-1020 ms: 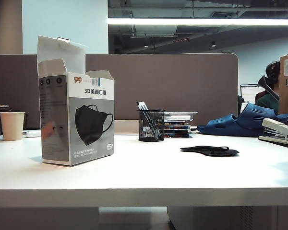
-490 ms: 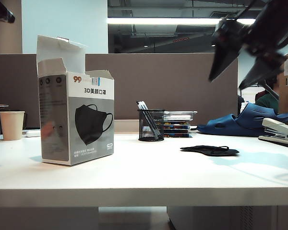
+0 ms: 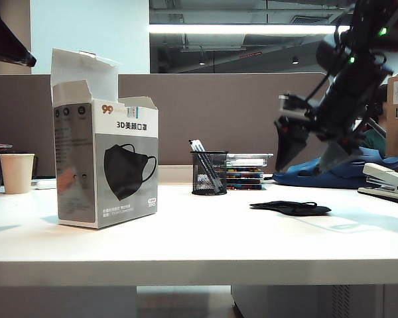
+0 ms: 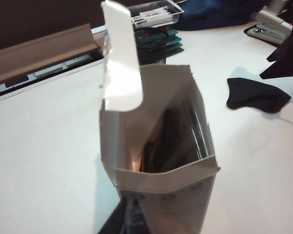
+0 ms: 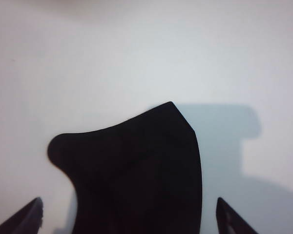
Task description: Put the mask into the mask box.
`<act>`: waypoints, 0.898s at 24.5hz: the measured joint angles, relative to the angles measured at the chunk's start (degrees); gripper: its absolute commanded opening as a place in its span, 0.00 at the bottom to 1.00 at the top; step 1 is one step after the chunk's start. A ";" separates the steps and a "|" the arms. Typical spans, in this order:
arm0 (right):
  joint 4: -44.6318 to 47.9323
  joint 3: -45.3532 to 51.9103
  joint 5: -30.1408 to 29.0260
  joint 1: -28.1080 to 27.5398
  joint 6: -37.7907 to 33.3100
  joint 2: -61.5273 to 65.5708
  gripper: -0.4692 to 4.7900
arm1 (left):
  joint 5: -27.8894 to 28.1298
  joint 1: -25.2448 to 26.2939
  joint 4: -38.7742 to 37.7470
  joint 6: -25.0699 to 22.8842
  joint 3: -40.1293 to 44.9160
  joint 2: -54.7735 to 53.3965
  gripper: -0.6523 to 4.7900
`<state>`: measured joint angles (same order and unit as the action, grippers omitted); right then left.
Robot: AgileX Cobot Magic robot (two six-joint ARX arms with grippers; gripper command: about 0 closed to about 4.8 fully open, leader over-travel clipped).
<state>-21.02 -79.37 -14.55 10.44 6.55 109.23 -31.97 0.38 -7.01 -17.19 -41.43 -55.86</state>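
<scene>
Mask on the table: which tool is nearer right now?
Right. The right tool hangs open just above the mask, fingertips on either side of it in its wrist view. The left tool is shut, far across, above the mask box.

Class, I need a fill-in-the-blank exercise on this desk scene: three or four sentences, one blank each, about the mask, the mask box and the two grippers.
1. The mask lies flat on the ______.
2. The top flaps of the mask box stand ______.
3. The right gripper hangs above the mask with its jaws ______.
4. The left gripper, by the box, is ______.

Missing words: table; open; open; shut
</scene>
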 measured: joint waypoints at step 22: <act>5.09 -2.40 4.59 2.56 1.51 9.62 0.87 | -0.04 -0.02 2.10 -0.02 0.00 -1.42 0.11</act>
<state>-15.92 -81.78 -9.96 12.99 8.05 118.85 -32.01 0.36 -4.91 -17.21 -41.43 -57.28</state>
